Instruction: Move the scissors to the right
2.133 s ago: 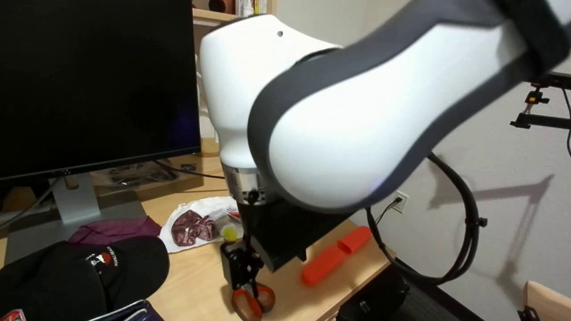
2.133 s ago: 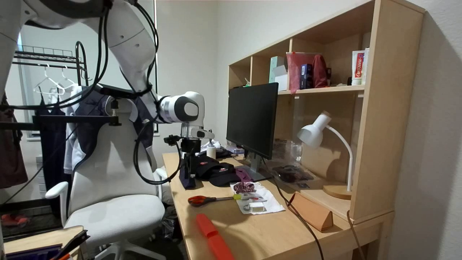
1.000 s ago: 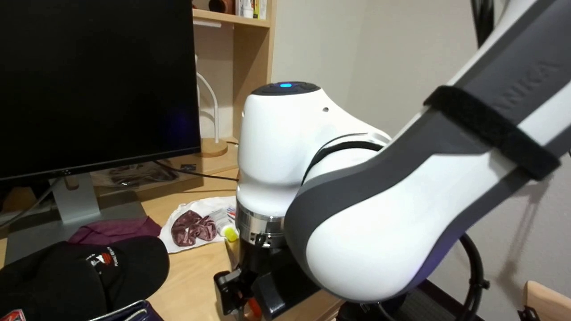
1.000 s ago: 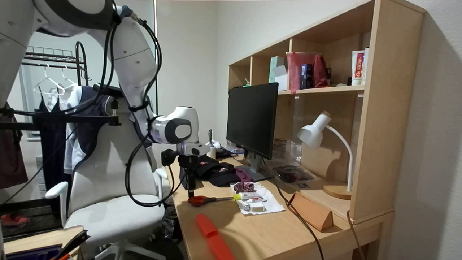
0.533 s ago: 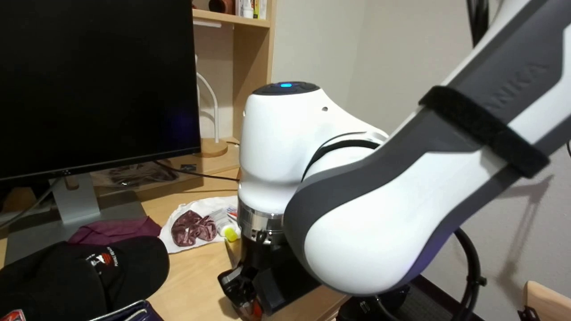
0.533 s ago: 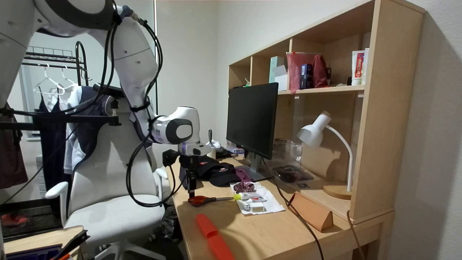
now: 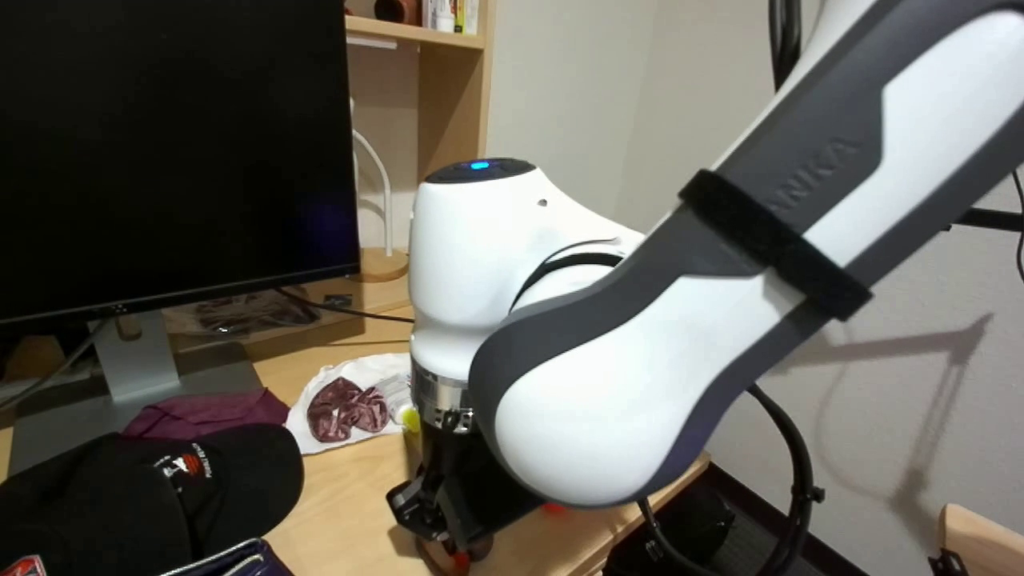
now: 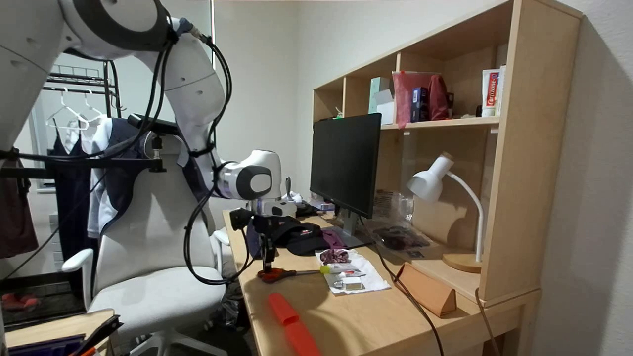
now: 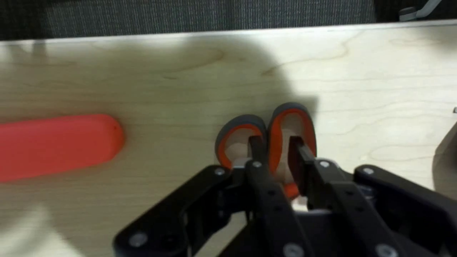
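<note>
The scissors (image 8: 277,275) lie on the desk, orange-and-grey loop handles toward its front edge and slim blades pointing to the back. My gripper (image 9: 275,141) is low over the handles. In the wrist view its fingers straddle the inner sides of the two loops (image 9: 275,149): one by the left loop's inner rim, the other within the right loop. A gap shows between the right finger and the orange rim, so the jaws stand partly open with no firm grip visible. In an exterior view the arm and gripper (image 7: 436,532) hide most of the scissors.
A thick red stick (image 8: 294,321) lies near the scissors along the desk's front edge. Past the blades are a yellow-capped tube (image 8: 336,268) and a small white box (image 8: 352,284) on white paper. Black caps (image 7: 152,488) and a monitor (image 7: 176,160) stand farther along.
My gripper has come down to the scissors' handles, then shifted slightly across them, and its jaws have drawn closer together. The scissors show no visible movement.
</note>
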{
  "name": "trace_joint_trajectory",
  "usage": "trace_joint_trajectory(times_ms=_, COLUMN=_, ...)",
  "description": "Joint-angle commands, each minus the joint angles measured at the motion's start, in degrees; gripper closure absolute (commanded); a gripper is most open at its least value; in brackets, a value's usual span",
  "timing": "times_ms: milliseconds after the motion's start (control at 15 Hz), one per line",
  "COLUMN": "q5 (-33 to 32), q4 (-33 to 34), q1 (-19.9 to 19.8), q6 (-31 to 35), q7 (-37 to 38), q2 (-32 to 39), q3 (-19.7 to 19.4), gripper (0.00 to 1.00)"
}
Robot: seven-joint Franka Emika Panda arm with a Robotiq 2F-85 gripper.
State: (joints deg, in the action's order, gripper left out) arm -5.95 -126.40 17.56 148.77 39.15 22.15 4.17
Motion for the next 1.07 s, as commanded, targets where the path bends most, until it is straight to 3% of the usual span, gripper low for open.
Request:
trace_joint_trajectory(times_ms=0, q5=0.1, q4=3.3, q1=0.4, q6=-2.8, q7=-2.2, q2=2.3, q3=-0.6, gripper=0.45)
trace_joint_trajectory(times_ms=200, q5=0.0, q4=4.9, q1=0.5, q6=-4.1, q7=-2.6, q2=3.5, q3=-0.9, gripper=0.26)
trace_joint_trajectory(times_ms=267, q5=0.0, q4=5.4, q1=0.5, q6=-4.6, q7=-2.8, q2=3.9, q3=-1.0, gripper=0.24)
trace_joint_trajectory(times_ms=333, q5=0.1, q4=5.7, q1=0.4, q6=-4.9, q7=-3.1, q2=4.2, q3=-1.0, gripper=0.63)
trace_joint_trajectory(times_ms=467, q5=0.3, q4=6.1, q1=0.5, q6=-5.0, q7=-3.4, q2=4.6, q3=-1.1, gripper=0.61)
trace_joint_trajectory(times_ms=733, q5=0.7, q4=6.1, q1=0.4, q6=-4.6, q7=-3.7, q2=4.5, q3=-0.9, gripper=0.88)
trace_joint_trajectory(times_ms=867, q5=0.8, q4=5.9, q1=0.3, q6=-4.5, q7=-3.7, q2=4.5, q3=-0.9, gripper=0.92)
trace_joint_trajectory(times_ms=1000, q5=1.0, q4=5.8, q1=0.2, q6=-4.3, q7=-3.7, q2=4.4, q3=-0.9, gripper=0.6)
